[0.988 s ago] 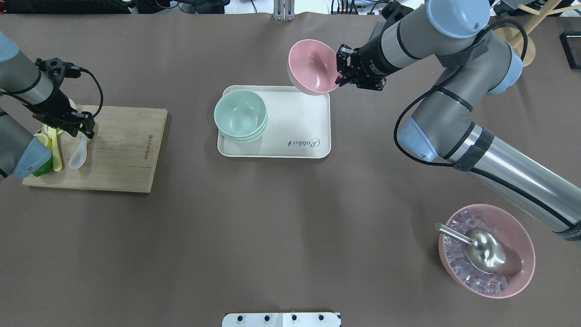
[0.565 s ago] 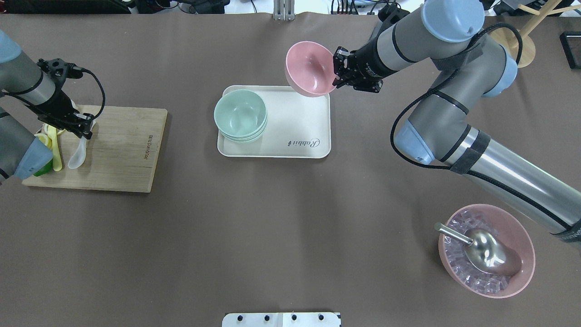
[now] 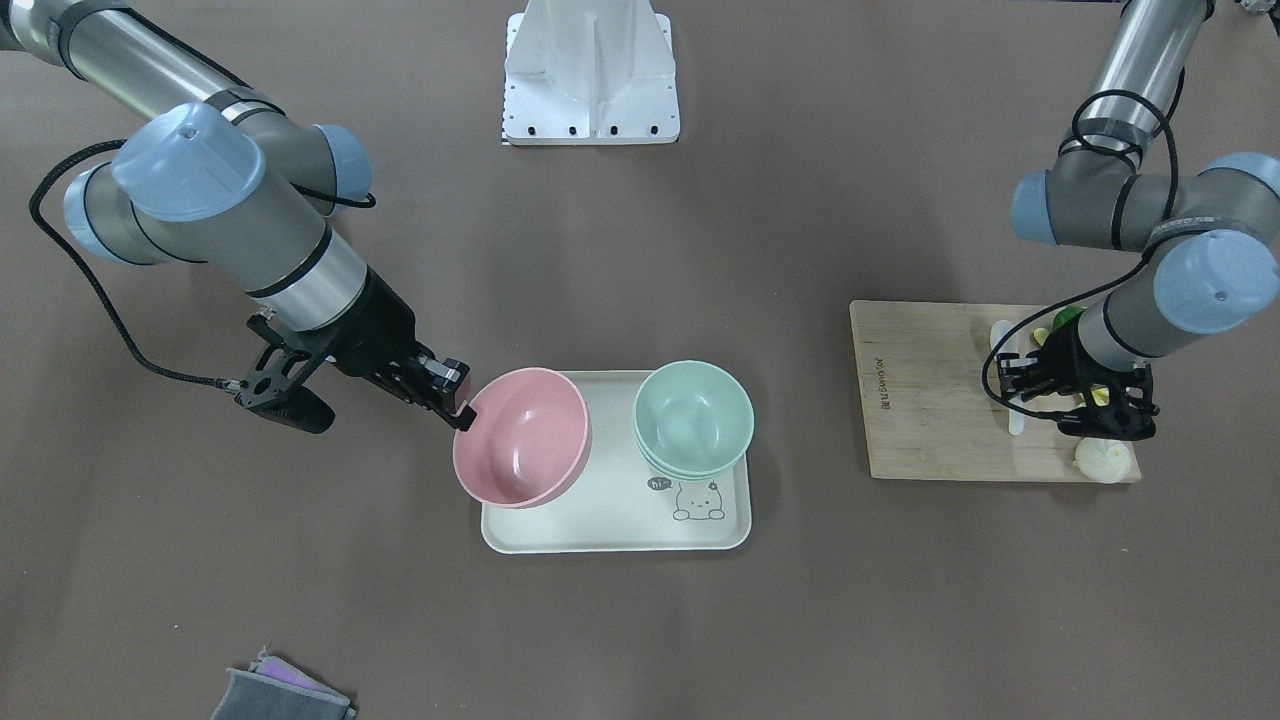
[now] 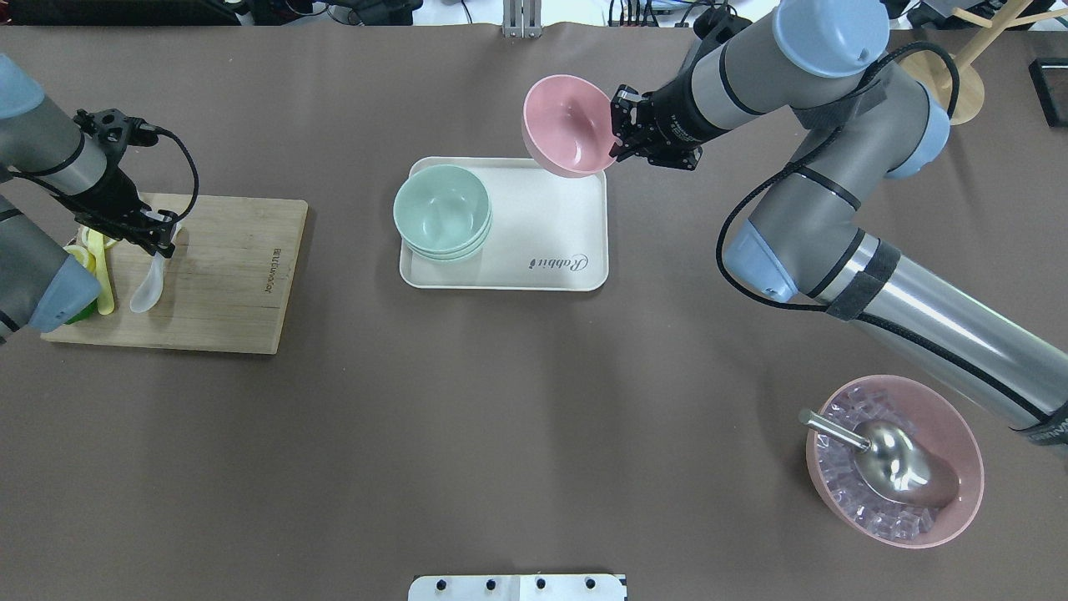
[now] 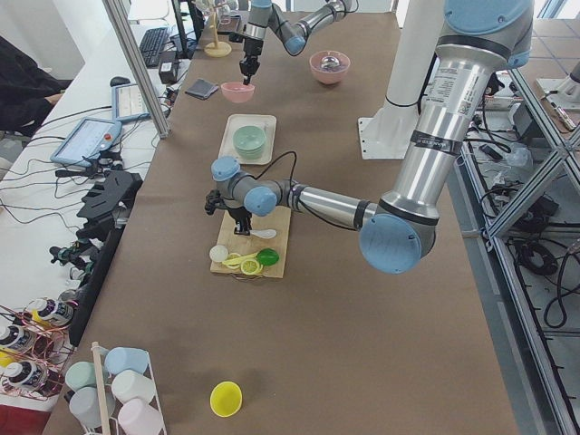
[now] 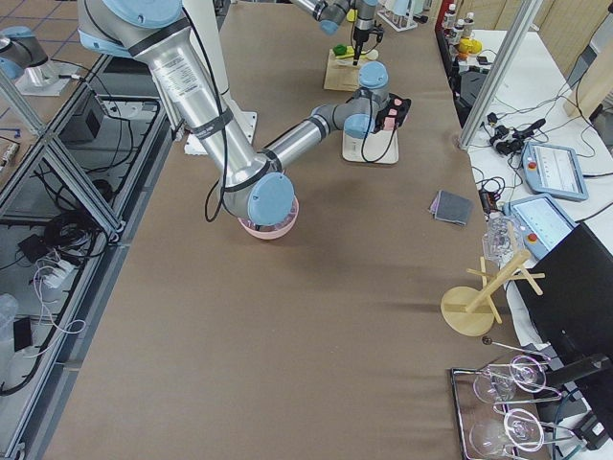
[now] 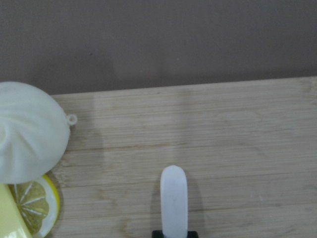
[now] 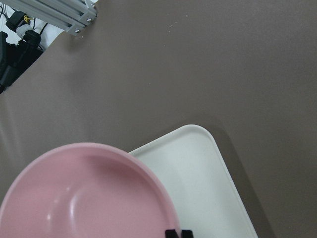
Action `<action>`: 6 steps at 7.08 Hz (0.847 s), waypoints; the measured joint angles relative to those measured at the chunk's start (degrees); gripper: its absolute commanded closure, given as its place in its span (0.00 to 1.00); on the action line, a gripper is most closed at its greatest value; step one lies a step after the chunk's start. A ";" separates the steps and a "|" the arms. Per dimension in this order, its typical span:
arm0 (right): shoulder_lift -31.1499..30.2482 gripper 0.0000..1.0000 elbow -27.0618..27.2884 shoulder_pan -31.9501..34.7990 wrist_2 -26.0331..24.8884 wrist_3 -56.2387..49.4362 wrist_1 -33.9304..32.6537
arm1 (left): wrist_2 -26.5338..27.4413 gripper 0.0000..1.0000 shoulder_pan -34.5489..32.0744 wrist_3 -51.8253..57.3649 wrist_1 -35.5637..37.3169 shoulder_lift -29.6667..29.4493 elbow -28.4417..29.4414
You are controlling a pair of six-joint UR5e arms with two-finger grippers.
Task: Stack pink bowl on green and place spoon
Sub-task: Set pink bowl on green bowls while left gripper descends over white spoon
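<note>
My right gripper [image 4: 616, 127] is shut on the rim of the plain pink bowl [image 4: 563, 125] and holds it tilted in the air over the far right corner of the white tray [image 4: 551, 242]. The bowl also shows in the front view [image 3: 520, 435] and in the right wrist view [image 8: 89, 193]. The nested green bowls [image 4: 442, 210] stand on the tray's left part, apart from the pink bowl. My left gripper [image 4: 158, 242] is shut on the handle of the white spoon [image 4: 148, 284] over the wooden cutting board [image 4: 234, 284]. The spoon's handle also shows in the left wrist view [image 7: 173, 198].
A white bun [image 7: 29, 131], a lemon slice [image 7: 37, 208] and a long yellow utensil [image 4: 102, 280] lie on the board's left end. A pink bowl of clear cubes with a steel scoop [image 4: 893, 459] stands near right. A wooden stand [image 4: 951, 75] is far right.
My right gripper has held the pink bowl almost still. My left gripper has shifted slightly along the board and closed on the spoon.
</note>
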 measured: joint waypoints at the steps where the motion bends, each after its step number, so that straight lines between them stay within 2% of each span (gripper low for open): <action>1: 0.18 1.00 0.05 0.00 0.02 0.27 0.01 | -0.23 1.00 -0.19 0.21 2.05 0.03 -1.82; 4: 2.46 1.00 -1.39 -0.92 -0.53 0.45 -0.12 | -0.64 1.00 -0.63 0.80 10.76 -0.12 -9.81; 6: 5.42 1.00 -2.32 -4.92 -3.41 0.45 -0.15 | -0.82 1.00 -1.12 0.84 11.66 -0.38 -10.91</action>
